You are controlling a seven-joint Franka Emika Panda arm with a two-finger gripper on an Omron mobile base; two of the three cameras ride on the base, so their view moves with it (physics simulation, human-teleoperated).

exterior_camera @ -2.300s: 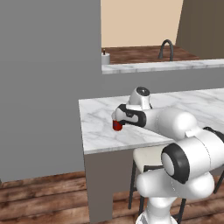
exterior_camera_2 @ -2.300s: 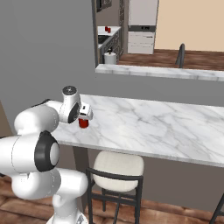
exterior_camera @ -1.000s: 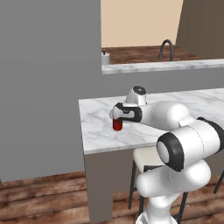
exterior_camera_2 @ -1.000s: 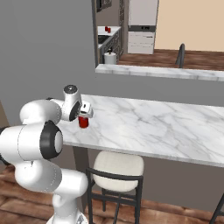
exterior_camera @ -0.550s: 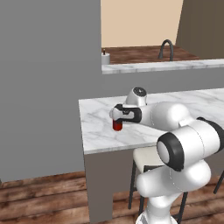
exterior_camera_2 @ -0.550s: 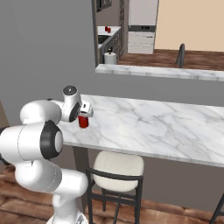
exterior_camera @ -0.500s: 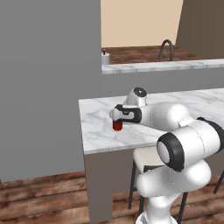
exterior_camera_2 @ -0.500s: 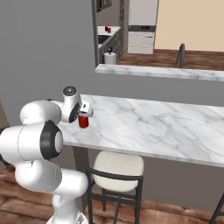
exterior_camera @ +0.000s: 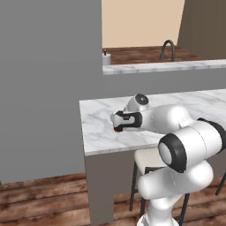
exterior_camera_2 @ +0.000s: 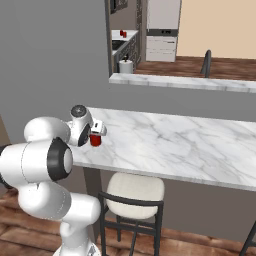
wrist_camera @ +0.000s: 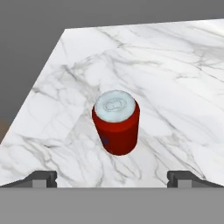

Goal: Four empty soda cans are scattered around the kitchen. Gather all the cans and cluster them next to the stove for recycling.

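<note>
In the hand view the gripper (wrist_camera: 112,177) stands spread wide, its 2 dark fingertips (wrist_camera: 41,177) far apart at the bottom edge with nothing between them. Just beyond and centred in that gap, a red soda can (wrist_camera: 116,122) stands upright on the marble counter (wrist_camera: 175,87), its silvery top facing the camera (the tips do not touch it).

From the left base view, the gripper (exterior_camera: 118,126) hangs low over the can (exterior_camera: 118,129), which sits near the counter's left end (exterior_camera: 95,128), a little back from the front edge. The right base view shows the same can (exterior_camera_2: 95,140) just below the hand, with a cushioned stool (exterior_camera_2: 134,192) tucked under the counter.

Farther back, behind a raised marble ledge (exterior_camera_2: 180,82), stand a small white jar (exterior_camera_2: 126,66) and a dark curved faucet (exterior_camera: 167,48). Beyond it, 2 small red objects (exterior_camera_2: 122,33) stand on a distant counter, too small to identify.
</note>
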